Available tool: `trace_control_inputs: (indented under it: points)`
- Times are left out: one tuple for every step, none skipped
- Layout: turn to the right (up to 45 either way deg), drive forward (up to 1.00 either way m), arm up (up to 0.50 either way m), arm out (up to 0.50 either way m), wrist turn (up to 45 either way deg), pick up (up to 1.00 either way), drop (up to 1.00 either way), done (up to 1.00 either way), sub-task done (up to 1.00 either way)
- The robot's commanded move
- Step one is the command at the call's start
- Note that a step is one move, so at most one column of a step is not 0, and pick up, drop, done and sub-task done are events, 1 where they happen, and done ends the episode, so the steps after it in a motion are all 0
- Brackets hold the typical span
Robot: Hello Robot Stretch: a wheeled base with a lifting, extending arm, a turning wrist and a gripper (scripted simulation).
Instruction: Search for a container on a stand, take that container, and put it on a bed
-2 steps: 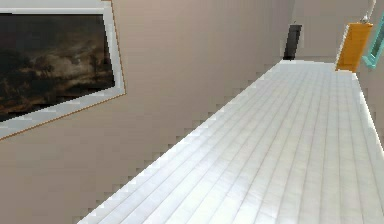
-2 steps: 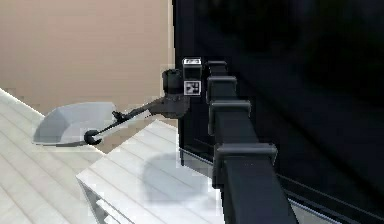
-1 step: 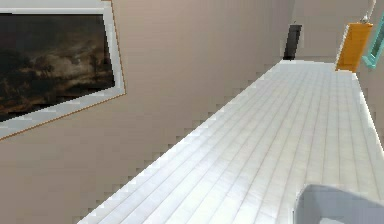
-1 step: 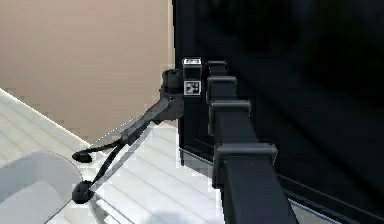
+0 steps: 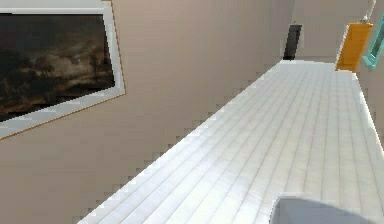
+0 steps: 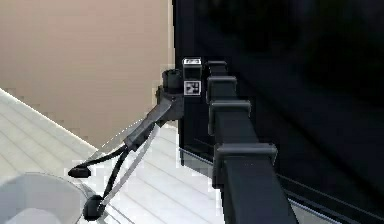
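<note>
- The pincer (image 6: 86,190) shows in the arm side view, left of the middle. Its dark body sits beside two white squares (image 6: 191,78) with black marks, and its two thin fingers (image 6: 120,145) slant down toward the view's lower left, each ending in a small dark pad.
- The pincer is open.
- It has hold of nothing. Its far end lies just beside a grey shape (image 6: 35,200) in the view's bottom left corner, and touching or apart is unclear.
- That grey shape is pale, smooth and rounded, with a lighter rim along its top edge. A similar grey shape (image 5: 325,212) sits at the forward view's bottom edge, toward the right. Neither can be told as the container.
- The arm (image 6: 245,165) is a dark square bar in stepped segments, rising from the bottom edge to the white squares.
- Behind the arm stands a big black panel (image 6: 300,70), taking up the view's right half. To its left is a beige wall (image 6: 90,50), with a white plank floor (image 6: 35,135) below.
- In the forward view, a beige wall (image 5: 200,90) runs along the left and carries a dark picture (image 5: 50,60) in a white frame.
- The white plank floor (image 5: 280,130) stretches away to a dark, narrow upright object at the far end.
- At the upper right stands an orange block (image 5: 350,45), with a teal frame (image 5: 373,45) just beside it at the edge.
</note>
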Motion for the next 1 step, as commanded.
trace_control_inputs:
  points:
    - [0.0,0.00,0.00,-0.26,0.0,0.00,0.00,0.00,0.00]
